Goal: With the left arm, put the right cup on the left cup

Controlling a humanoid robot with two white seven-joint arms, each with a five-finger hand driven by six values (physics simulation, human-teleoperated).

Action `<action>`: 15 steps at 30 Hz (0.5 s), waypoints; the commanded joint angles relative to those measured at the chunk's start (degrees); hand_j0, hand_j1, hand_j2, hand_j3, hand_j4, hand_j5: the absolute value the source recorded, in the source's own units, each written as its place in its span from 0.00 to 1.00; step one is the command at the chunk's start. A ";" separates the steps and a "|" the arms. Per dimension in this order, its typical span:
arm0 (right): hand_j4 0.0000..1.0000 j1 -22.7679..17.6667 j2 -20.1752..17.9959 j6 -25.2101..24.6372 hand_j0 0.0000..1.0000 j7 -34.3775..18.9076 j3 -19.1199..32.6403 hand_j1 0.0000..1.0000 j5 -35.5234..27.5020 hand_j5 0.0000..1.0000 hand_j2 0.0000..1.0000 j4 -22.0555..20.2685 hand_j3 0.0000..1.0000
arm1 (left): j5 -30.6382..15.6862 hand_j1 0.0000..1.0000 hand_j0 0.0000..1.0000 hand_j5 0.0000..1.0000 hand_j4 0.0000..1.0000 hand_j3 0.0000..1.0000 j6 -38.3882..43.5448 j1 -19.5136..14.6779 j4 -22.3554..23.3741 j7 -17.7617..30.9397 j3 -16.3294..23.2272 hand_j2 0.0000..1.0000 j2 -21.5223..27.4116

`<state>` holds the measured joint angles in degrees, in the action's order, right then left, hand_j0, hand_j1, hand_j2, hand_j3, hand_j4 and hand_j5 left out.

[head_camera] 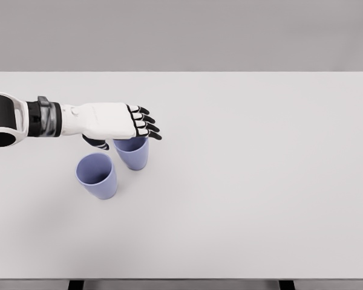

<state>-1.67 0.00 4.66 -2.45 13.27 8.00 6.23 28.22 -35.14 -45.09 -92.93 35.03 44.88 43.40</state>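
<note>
From the head view, we see our left hand (124, 124) reaching in from the left, palm down, fingers stretched out and only slightly bent, holding nothing that we can make out. The right cup (133, 153) stands directly under our fingertips, its rim partly hidden by them, while our thumb hangs down just beside the cup's near-left side. The left cup (97, 176) sits below and to the left of our palm, near the right cup but apart from it, upright with its mouth open.

We judge the main risk to be a knock: if we close with the fingers this far over the rim, we could tip the right cup or push it into its neighbour. A shallow pinch on the rim could also let it slip during the lift.

Both cups are smooth, lavender-blue, tapering tumblers that look like thin plastic, light and easy to topple. The surface (248, 181) is flat, pale grey and matte. Our hand has a glossy white shell with black finger segments.

Our right hand is not in view.
</note>
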 commanded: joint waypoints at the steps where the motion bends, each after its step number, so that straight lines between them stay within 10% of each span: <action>1: 1.00 0.00 0.00 -0.01 1.00 -0.01 0.00 1.00 0.00 1.00 1.00 0.01 1.00 | -0.19 1.00 1.00 1.00 1.00 1.00 0.14 0.00 0.03 -0.03 -0.05 1.00 -0.07; 15: 1.00 0.00 0.00 -0.01 1.00 -0.01 0.00 1.00 0.00 1.00 1.00 0.01 1.00 | 1.04 1.00 1.00 1.00 1.00 1.00 0.14 0.53 -0.06 -0.03 0.03 1.00 -0.77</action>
<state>-1.67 0.00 4.66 -2.45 13.27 8.00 6.23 29.14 -35.14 -44.47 -92.99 35.03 44.96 42.90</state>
